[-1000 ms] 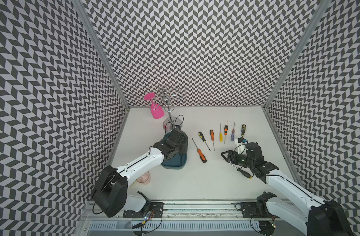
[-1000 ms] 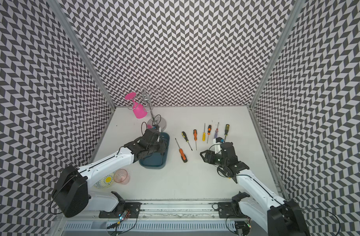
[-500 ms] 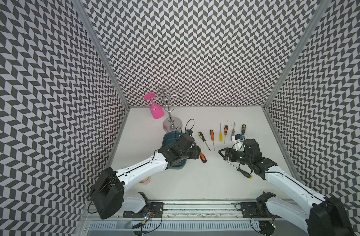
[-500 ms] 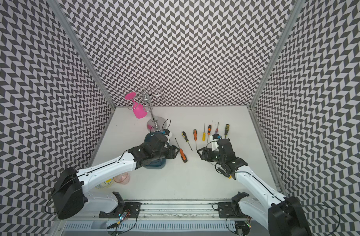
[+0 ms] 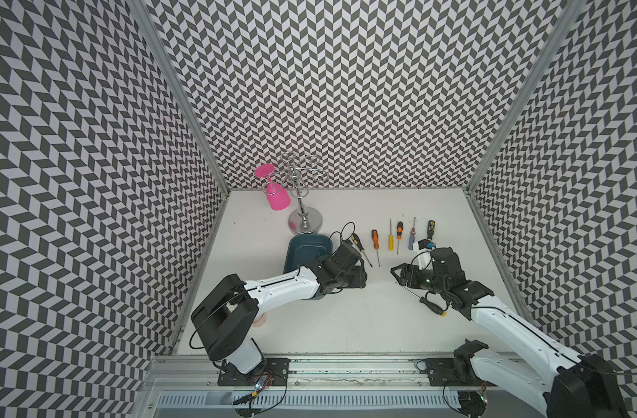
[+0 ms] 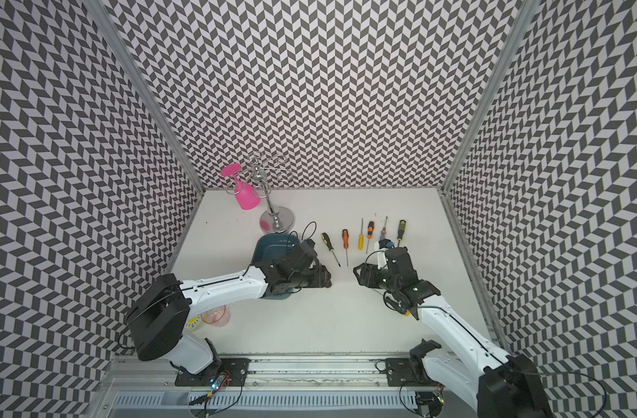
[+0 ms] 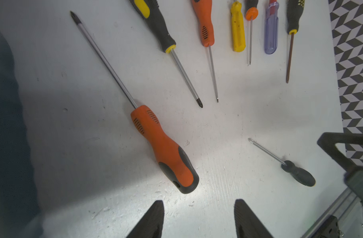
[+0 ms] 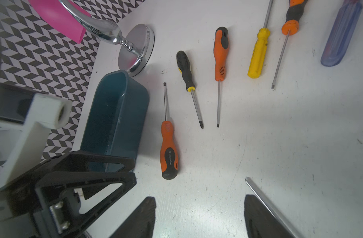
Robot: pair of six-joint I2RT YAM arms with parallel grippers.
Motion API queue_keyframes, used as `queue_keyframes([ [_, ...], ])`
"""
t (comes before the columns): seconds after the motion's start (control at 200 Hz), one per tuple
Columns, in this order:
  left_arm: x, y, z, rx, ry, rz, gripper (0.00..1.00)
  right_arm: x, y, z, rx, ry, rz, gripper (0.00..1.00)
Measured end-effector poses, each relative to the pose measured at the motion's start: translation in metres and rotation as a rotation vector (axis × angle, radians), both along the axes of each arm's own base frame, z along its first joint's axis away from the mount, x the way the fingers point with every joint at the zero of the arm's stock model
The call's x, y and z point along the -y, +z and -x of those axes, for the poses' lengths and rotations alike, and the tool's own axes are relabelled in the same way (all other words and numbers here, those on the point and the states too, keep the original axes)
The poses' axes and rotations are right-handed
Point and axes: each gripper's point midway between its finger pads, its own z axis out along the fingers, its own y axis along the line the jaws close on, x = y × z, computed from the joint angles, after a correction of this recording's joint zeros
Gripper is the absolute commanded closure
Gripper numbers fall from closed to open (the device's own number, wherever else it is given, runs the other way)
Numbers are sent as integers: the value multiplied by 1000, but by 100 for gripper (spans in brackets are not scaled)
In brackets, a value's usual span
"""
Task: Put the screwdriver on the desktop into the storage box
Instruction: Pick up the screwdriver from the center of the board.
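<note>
While the orange screwdriver [image 7: 164, 148], a long steel-shafted Phillips with a moulded orange-and-black handle, lies untouched on the desktop [image 5: 346, 325], a plain white flat tabletop, an arm is now right at it. It rests just beside the long wall of the storage box [image 8: 114, 115], a shallow teal-blue plastic tub with rounded corners. Its tip points toward the far wall, and the part of the tub that shows holds nothing.

Against the view of a second ago, where the left gripper [image 7: 199, 202] hangs over the tub, it now sits off the tub's side, just short of the screwdriver's handle end. The arm hides that tool in both top views. The fingers stand moderately apart with only bare tabletop between them. This shift reads as lining up for a pick. No grasp is made yet, so the task looks to be at its start.

Further out, the right gripper [image 8: 199, 197] is in the same place as before, its fingers wide and empty. The thin shaft of a small black-handled screwdriver [image 5: 431, 303] lies on the tabletop close by one finger, unheld and unmoved. Beyond, a row of six screwdrivers [image 5: 391, 241] of mixed colours lies toward the far wall.
</note>
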Motion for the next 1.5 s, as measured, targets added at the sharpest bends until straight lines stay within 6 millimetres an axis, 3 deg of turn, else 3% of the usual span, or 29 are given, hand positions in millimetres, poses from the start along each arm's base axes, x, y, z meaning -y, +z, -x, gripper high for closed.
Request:
queue_keyframes([
  [0.22,5,-18,-4,-50,40,-16,45,1,-3,1,-5,0,2,29],
  [0.616,16,-30,-29,-62,116,-76,46,2,-7,6,-9,0,3,29],
  [1.141,2,-53,-38,-72,168,-186,49,4,-15,12,-26,-2,0,29],
  [1.502,-4,-60,-60,-58,209,-224,52,4,-14,12,-22,-1,-4,29],
])
